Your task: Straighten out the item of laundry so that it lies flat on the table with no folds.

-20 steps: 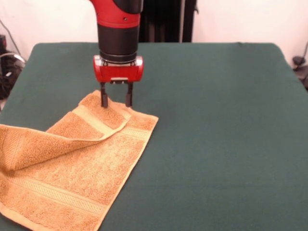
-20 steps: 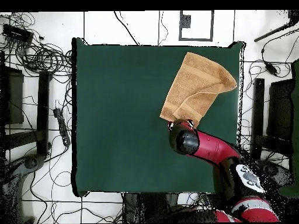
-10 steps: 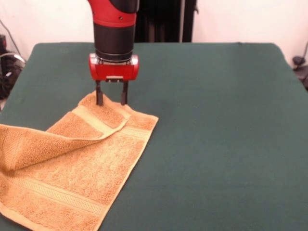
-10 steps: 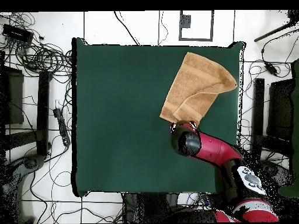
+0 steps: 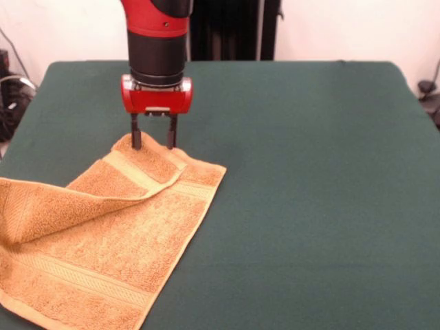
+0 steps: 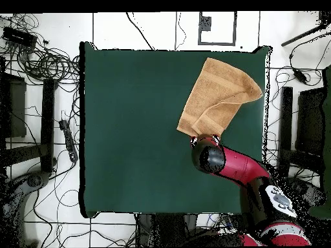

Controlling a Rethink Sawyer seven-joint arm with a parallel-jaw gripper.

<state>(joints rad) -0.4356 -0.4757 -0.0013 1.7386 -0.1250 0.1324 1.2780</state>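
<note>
We see the towel [image 5: 103,234] at lower left of the front view on the table [image 5: 316,172], one flap folded over; gripper [image 5: 153,141] at its far corner, fingers [image 5: 136,139] spread apart, tips at the terry, grasping nothing

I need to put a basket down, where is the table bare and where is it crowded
Bare: the table from the towel across to its opposite edge, and the strip behind the gripper. Crowded: the corner under the folded towel, where the open gripper hovers.
</note>
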